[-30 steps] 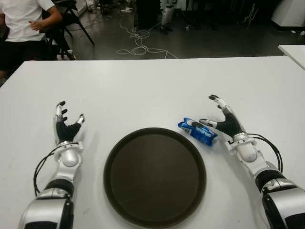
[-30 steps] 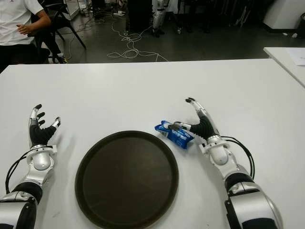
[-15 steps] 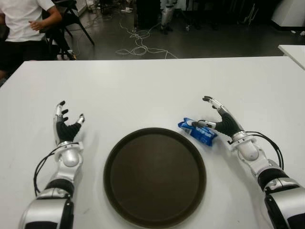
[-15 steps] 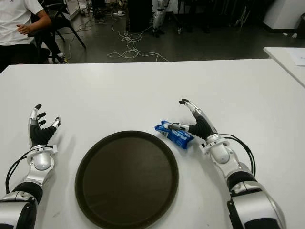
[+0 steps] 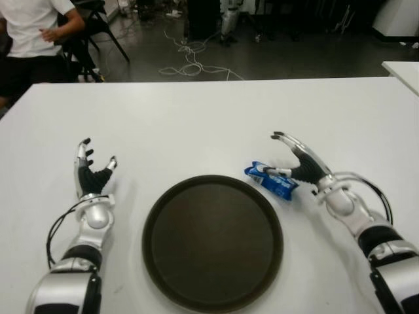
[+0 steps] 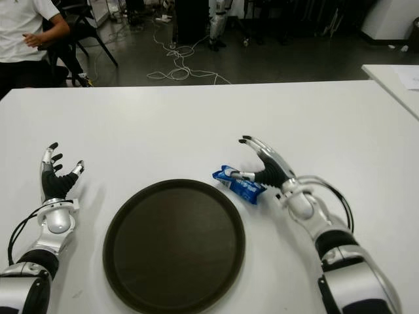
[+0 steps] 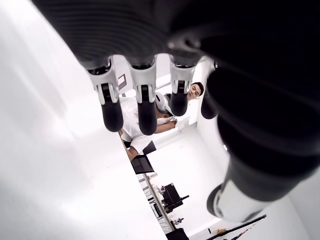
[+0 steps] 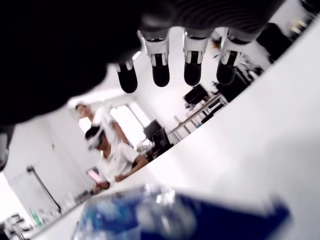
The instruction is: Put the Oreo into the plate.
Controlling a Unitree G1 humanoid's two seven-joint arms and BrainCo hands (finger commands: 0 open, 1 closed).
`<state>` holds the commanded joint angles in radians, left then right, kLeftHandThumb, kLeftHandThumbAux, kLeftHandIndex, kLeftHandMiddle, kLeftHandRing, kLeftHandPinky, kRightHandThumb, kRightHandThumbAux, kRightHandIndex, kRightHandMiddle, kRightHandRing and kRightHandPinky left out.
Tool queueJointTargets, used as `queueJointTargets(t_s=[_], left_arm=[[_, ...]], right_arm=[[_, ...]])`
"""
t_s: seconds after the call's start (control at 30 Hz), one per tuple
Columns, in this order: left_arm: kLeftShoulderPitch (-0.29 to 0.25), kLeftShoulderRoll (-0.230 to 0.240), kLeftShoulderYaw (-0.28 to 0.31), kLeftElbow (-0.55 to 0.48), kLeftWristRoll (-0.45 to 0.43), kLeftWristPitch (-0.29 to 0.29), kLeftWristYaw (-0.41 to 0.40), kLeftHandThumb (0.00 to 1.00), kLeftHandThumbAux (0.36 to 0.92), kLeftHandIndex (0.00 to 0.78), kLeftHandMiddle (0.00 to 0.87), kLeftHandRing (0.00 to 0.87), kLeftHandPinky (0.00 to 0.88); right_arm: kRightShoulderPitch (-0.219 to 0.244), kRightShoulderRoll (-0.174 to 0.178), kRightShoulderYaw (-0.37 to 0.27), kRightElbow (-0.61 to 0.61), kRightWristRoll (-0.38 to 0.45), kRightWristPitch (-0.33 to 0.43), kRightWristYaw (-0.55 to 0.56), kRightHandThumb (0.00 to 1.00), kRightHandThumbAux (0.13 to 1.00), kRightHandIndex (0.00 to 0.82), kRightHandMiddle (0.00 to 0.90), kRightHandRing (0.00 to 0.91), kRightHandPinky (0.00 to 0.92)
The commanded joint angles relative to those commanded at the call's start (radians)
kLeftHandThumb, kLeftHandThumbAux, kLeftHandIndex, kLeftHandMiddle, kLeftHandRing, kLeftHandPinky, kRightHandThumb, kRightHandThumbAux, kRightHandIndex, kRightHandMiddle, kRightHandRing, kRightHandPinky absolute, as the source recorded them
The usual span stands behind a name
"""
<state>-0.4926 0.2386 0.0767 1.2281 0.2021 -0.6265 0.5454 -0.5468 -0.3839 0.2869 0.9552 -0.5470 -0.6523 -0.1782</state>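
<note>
I see the Oreo pack (image 5: pixel 272 181) on the table (image 5: pixel 196 124), just off the plate's (image 5: pixel 213 242) back-right rim. My right hand (image 5: pixel 302 163), fingers spread, is nearest; left hand (image 5: pixel 91 176) idles open left of the plate.

One Oreo pack (image 5: pixel 271 180), one plate (image 5: pixel 213 242), seemingly two people (image 8: pixel 107 155).

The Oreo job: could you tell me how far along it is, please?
Nothing is done yet: the Oreo pack lies on the table, beside the plate. In hand: the right hand is at the pack, fingers spread. Grasping and placing remain. The left hand shows left of the plate.
</note>
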Motion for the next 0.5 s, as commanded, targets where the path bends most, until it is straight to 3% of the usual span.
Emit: queueJointTargets(t_s=[0.03,0.27,0.5], left_arm=[[0.0,0.0,0.0,0.0,0.0,0.001,0.0,0.0,0.817,0.095,0.09,0.127,0.177],[0.0,-0.006,0.003,-0.002,-0.005,0.002,0.003,0.0,0.843,0.093,0.091,0.111,0.129],[-0.002,-0.009,0.006,0.0,-0.011,0.005,0.002,0.0,0.815,0.097,0.096,0.114,0.141]], right_arm=[[0.003,-0.002,0.003,-0.017,-0.004,0.017,0.004,0.0,0.357,0.003,0.001,0.01,0.055],[0.059,-0.033,0.033,-0.312,-0.089,0.32,0.153,0.0,0.417,0.0,0.0,0.005,0.066],[0.091,-0.044,0.07,-0.516,-0.18,0.571,0.302,0.01,0.526,0.0,0.0,0.007,0.067]])
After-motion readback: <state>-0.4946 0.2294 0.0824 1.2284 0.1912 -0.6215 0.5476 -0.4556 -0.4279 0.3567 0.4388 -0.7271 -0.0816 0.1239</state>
